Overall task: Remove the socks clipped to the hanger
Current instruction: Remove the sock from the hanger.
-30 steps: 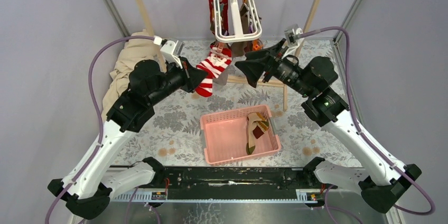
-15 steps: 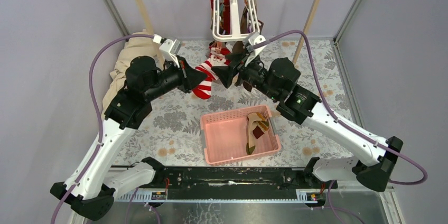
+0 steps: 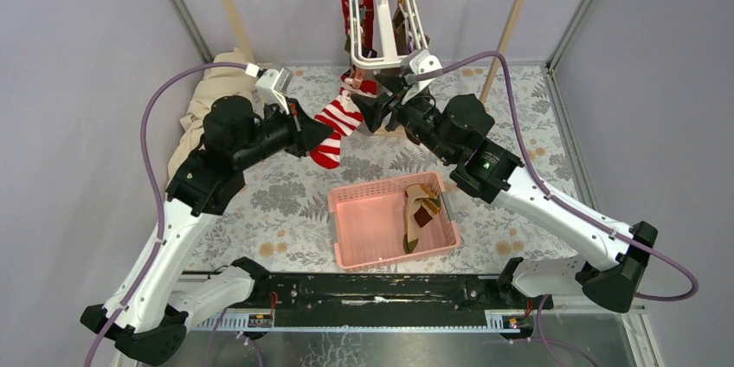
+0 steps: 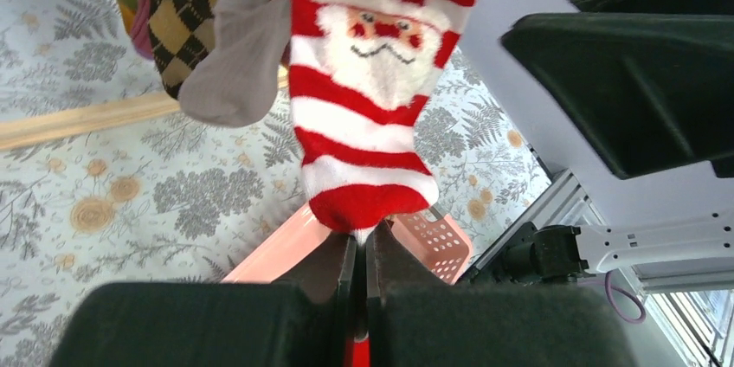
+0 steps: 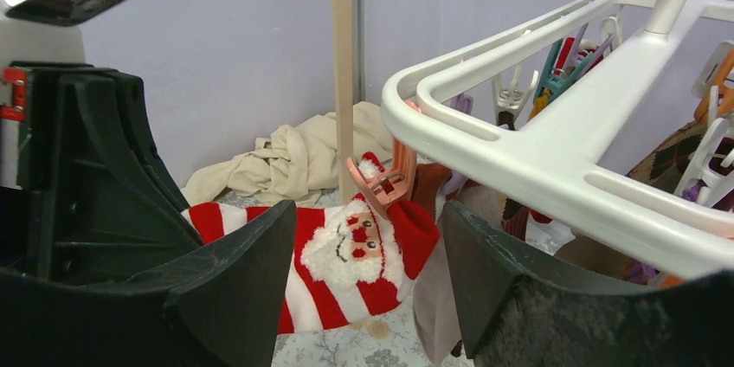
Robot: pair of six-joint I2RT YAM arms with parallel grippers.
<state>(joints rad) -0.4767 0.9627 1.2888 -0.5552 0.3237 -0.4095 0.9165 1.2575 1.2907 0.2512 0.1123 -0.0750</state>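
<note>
A red-white striped Santa sock (image 3: 339, 120) hangs by an orange clip (image 5: 382, 183) from the white hanger (image 3: 381, 12). My left gripper (image 3: 315, 137) is shut on the sock's heel (image 4: 368, 202) and holds it stretched out to the left. In the left wrist view the gripper (image 4: 361, 244) pinches the sock's heel. My right gripper (image 3: 374, 112) is open just below the hanger (image 5: 519, 142). Its jaws (image 5: 368, 211) stand on either side of the sock's cuff (image 5: 346, 254), below the clip. An argyle sock (image 4: 186, 3) and a grey sock (image 4: 232, 73) hang beside it.
A pink basket (image 3: 363, 220) near the table's front holds a brown-tan sock (image 3: 420, 211). A beige cloth pile (image 3: 212, 103) lies at the back left. The wooden rail frame's posts (image 3: 517, 12) stand behind the hanger. More socks (image 3: 357, 8) hang on it.
My right arm has moved a little left at the hanger, its open jaws now around the Santa sock's cuff. My left gripper has drawn the heel slightly left.
</note>
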